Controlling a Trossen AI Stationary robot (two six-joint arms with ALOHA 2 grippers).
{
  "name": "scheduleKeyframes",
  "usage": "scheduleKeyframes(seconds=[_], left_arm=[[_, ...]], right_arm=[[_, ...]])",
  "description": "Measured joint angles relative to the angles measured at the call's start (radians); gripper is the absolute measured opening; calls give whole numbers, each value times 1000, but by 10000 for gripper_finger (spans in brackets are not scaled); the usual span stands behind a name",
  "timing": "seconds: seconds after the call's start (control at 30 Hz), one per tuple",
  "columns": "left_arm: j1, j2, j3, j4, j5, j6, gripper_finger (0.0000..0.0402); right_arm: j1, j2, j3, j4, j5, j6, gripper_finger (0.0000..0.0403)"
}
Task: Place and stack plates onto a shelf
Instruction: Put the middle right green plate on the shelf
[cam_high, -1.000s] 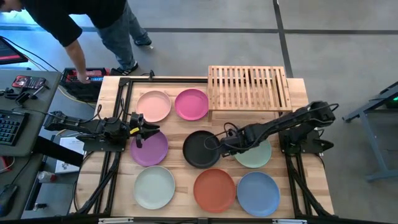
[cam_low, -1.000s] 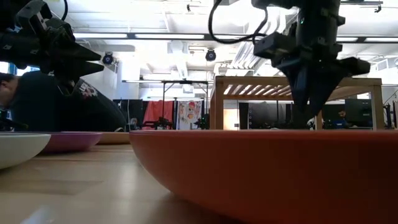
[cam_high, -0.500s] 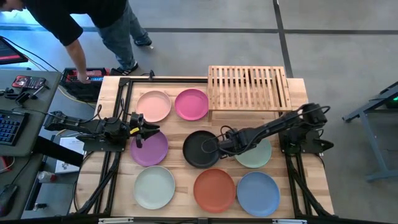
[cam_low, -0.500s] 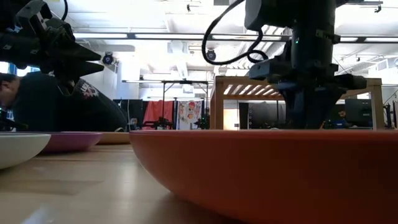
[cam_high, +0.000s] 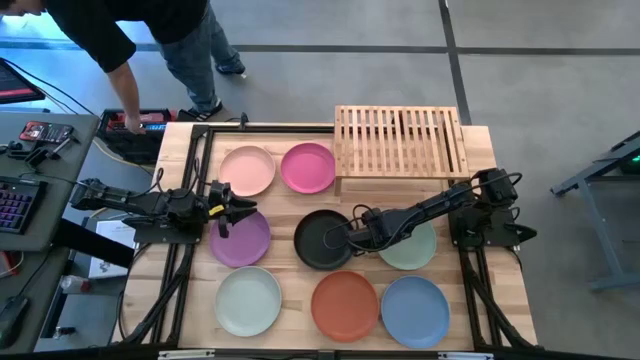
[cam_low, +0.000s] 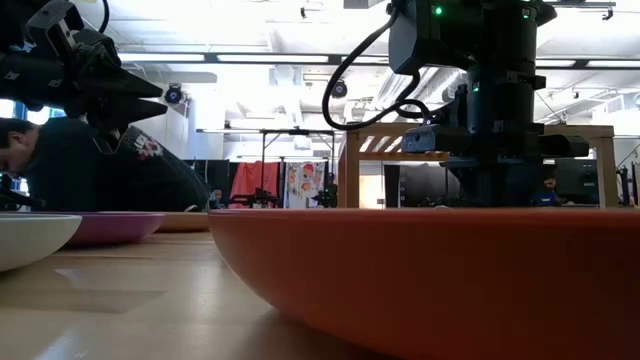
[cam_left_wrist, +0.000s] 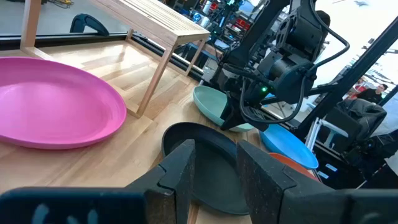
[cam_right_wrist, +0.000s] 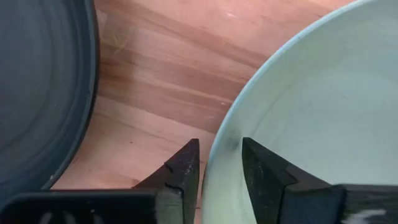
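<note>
Wooden worktop (cam_high: 285, 205) in a lab bay; a person in dark top (cam_high: 120, 25) bends over gear beyond its far-left corner, also seen at the low view's left edge.

High view: eight round matte plates lie flat, none on the low bamboo-slat shelf (cam_high: 400, 142) at the far right. Far row: pale pink plate (cam_high: 247, 170), magenta plate (cam_high: 308, 167). Middle: purple plate (cam_high: 242, 240), black plate (cam_high: 320, 240), sage green plate (cam_high: 412, 250). Near row: off-white plate (cam_high: 248, 301), orange-red plate (cam_high: 344, 305), blue plate (cam_high: 415, 311).

Right tool (cam_high: 352, 237) sits low between black and sage green. Only the right wrist view shows the detail: right tool (cam_right_wrist: 219, 163) straddles the sage green rim (cam_right_wrist: 311, 124), one finger outside over bare wood, one inside, slightly apart, not clamped. Black plate's edge (cam_right_wrist: 43, 87) lies just beside.

Left tool (cam_high: 232, 210) hangs over the purple plate's far edge, holding nothing; left wrist view shows its fingers (cam_left_wrist: 180, 174) parted and the right arm beyond.

Low view: orange-red plate (cam_low: 420, 280) fills the foreground and hides the contact point; shelf legs (cam_low: 350, 170) behind.
</note>
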Motion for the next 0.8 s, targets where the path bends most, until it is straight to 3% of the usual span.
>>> scheduleKeyframes(seconds=[0.3,0.53,0.8], left_arm=[[0,0,0,0,0,26,108],[0,0,0,0,0,51,108],[0,0,0,0,0,51,108]], right_arm=[[0,0,0,-6,-2,-1,9],[-1,-1,9,-18,-35,3,3],[5,0,120,-82,-57,-27,0]])
